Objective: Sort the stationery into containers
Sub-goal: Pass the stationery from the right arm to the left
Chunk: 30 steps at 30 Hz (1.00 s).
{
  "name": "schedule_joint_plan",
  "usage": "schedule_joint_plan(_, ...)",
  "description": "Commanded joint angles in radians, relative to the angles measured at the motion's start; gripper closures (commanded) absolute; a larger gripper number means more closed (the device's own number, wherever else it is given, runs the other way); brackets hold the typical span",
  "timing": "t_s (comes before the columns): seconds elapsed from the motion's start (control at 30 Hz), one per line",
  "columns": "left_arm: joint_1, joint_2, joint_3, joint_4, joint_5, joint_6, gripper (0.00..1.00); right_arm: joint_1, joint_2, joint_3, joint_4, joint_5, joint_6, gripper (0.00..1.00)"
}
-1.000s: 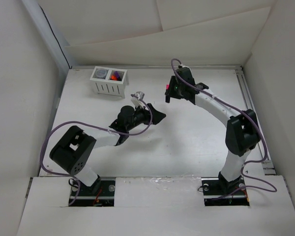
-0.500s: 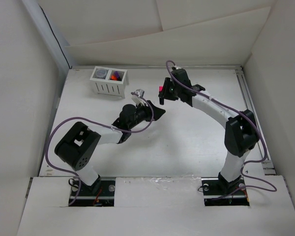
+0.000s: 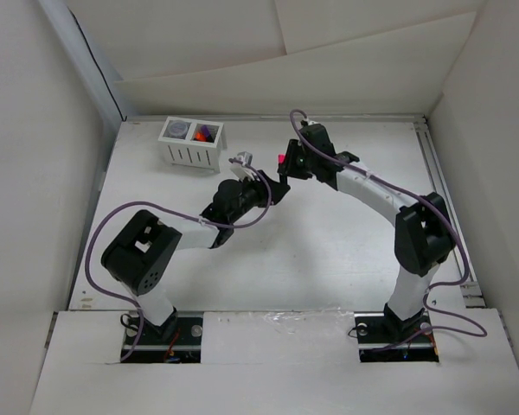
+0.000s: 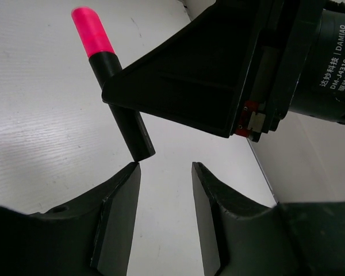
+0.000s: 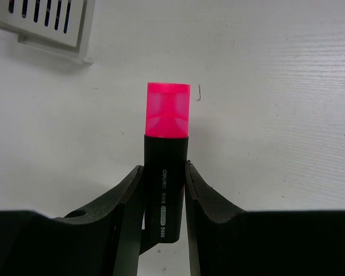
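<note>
My right gripper [image 3: 287, 164] is shut on a highlighter with a black body and a pink cap [image 3: 281, 158], held above the table at mid-back. In the right wrist view the highlighter [image 5: 167, 149] stands between the fingers of that gripper [image 5: 164, 168]. My left gripper [image 3: 277, 192] is open and empty just under it. In the left wrist view the left gripper [image 4: 165, 168] has its left fingertip almost at the highlighter's [image 4: 99, 49] black end. The white organiser [image 3: 190, 156] holds a clear-purplish round piece [image 3: 181, 129], an orange piece and a purple piece [image 3: 207, 133]. The blue-and-white roll is that round piece.
The organiser stands at the back left, and its slotted wall [image 5: 43, 23] shows at the top left of the right wrist view. White walls enclose the table on three sides. Purple cables run along both arms.
My right gripper has carried the highlighter leftwards. My left gripper has moved up and back towards it, so the two now meet.
</note>
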Motion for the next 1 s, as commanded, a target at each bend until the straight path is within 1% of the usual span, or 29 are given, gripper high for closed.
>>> schedule_joint_plan(0.0,0.005,0.007,0.060,0.041,-0.016,-0.011,0.63,0.021,-0.033,-0.011,0.064,-0.027,0.010,0.92)
schedule_joint_plan(0.07,0.005,0.018,0.060,0.041,-0.016,-0.011,0.63,0.021,-0.033,-0.020,0.064,-0.027,0.010,0.92)
schedule_joint_plan(0.13,0.014,0.030,0.080,0.041,-0.004,-0.011,0.66,0.021,-0.033,-0.020,0.064,-0.027,0.010,0.92)
schedule_joint_plan(0.2,0.014,0.030,0.080,0.041,-0.004,-0.011,0.67,0.021,-0.033,-0.020,0.073,-0.027,0.010,0.92)
schedule_joint_plan(0.67,0.014,0.050,0.102,-0.002,-0.035,0.009,0.66,0.021,-0.053,-0.038,0.083,-0.037,0.010,0.92)
schedule_joint_plan(0.77,0.014,0.050,0.102,-0.002,-0.024,0.009,0.76,0.021,-0.063,-0.049,0.083,-0.037,0.010,0.92)
schedule_joint_plan(0.8,0.014,0.050,0.102,-0.002,-0.024,0.009,0.83,0.021,-0.063,-0.049,0.083,-0.037,0.010,0.92)
schedule_joint_plan(0.87,0.014,0.050,0.102,-0.002,-0.015,0.009,0.93,0.021,-0.063,-0.049,0.092,-0.037,0.010,0.92)
schedule_joint_plan(0.93,0.014,0.023,0.082,-0.002,-0.015,0.009,1.00,0.021,-0.063,-0.049,0.092,-0.037,0.019,0.92)
schedule_joint_plan(0.97,0.024,0.022,0.082,-0.002,-0.015,0.009,1.00,0.021,-0.063,-0.049,0.092,-0.047,0.019,0.92)
